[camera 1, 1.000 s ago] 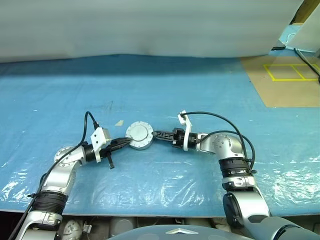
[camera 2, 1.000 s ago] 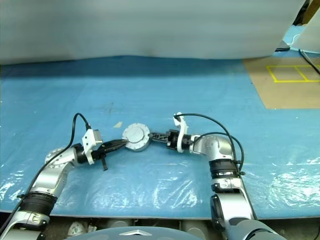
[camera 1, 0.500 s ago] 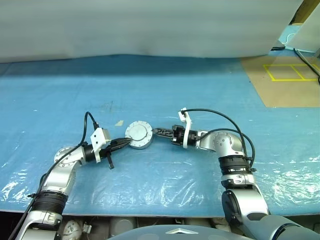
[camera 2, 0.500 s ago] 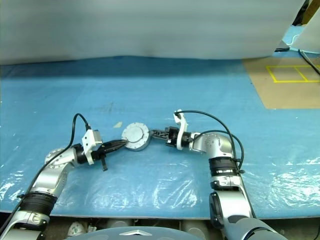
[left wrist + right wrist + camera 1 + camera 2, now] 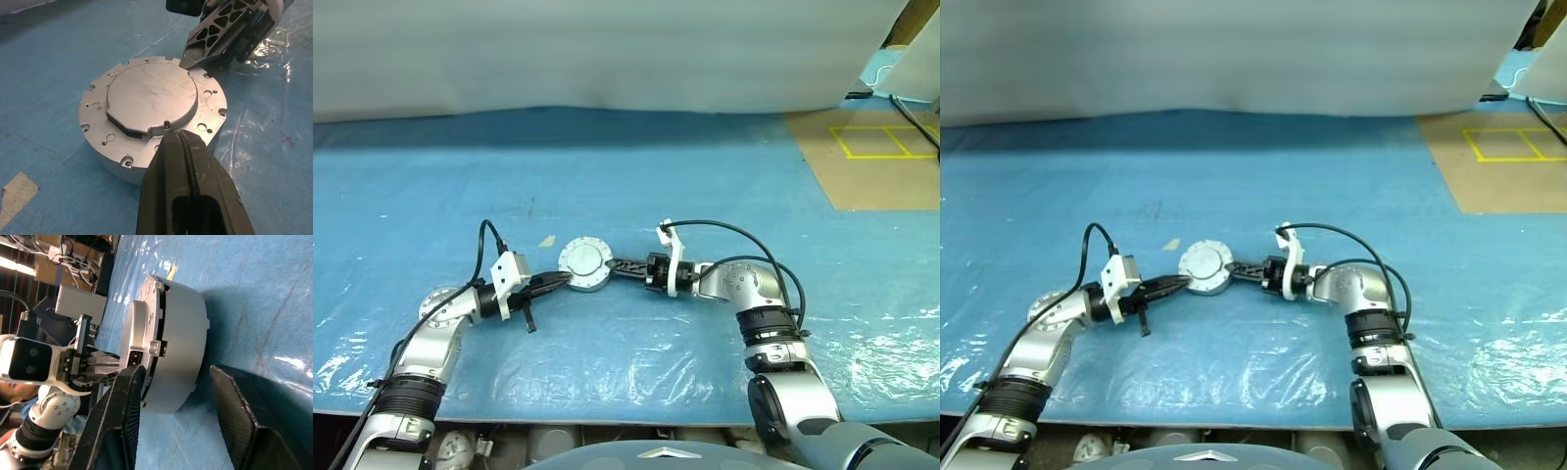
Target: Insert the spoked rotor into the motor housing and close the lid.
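While the head views show the motor housing (image 5: 585, 266) with the lid (image 5: 151, 95) seated on top, resting on the blue sheet (image 5: 636, 186) between both arms, the wrist views add detail. From the left wrist, the left gripper (image 5: 182, 142) has its fingers pressed together, tip at the lid's rim, with one right finger touching the opposite edge. From the right wrist, the right gripper (image 5: 177, 377) has its fingers spread apart beside the housing wall. A scrap of tape (image 5: 546, 240) lies nearby.
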Controlling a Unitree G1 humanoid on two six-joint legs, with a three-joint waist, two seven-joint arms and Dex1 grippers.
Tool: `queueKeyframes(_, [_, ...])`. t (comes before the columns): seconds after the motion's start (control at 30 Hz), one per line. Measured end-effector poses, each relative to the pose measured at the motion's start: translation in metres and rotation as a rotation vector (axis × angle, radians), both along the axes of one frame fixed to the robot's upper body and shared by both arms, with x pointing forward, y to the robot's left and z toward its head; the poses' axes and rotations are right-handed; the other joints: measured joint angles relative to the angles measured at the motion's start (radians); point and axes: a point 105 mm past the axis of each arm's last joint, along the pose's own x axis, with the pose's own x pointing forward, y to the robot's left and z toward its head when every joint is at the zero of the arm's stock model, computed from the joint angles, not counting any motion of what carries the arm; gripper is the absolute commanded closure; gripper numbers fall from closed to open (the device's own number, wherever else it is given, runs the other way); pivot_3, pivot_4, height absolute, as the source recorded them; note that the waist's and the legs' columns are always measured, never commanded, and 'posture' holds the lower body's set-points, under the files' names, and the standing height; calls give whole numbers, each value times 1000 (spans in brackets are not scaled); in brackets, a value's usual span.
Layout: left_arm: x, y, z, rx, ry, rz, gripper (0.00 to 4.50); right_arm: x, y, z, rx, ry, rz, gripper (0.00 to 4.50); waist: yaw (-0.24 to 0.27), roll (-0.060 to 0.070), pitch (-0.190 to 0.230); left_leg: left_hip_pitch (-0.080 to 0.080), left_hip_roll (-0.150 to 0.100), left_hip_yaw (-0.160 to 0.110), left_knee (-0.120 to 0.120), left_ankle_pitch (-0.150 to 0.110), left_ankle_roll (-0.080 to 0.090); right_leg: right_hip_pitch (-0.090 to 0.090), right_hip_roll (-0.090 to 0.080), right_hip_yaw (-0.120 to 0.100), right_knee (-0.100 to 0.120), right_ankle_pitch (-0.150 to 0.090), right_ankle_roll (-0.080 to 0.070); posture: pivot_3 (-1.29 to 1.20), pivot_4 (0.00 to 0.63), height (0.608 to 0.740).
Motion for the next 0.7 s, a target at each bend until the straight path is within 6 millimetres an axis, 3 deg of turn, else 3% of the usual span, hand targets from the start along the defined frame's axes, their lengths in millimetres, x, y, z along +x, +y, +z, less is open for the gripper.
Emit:
queueKeyframes(0.4, [0,-1,0,0,4,0,4500,-1,-3,-3,17,26,10,2290,2,0,0,1,0,0,0,0,0,1,0,0,0,0,0,0,150,740])
queueKeyframes(0.6, [0,0,1,4,3,2,4500,-6,16,-1,57,48,39,2290,-2,0,0,1,1,0,0,0,0,0,0,0,0,0,0,0,150,740])
queueKeyframes(0.7, [0,1,1,5,6,4,4500,-1,19,-1,63,56,22,2882,-4,0,0,2,1,0,0,0,0,0,0,0,1,0,0,0,150,740])
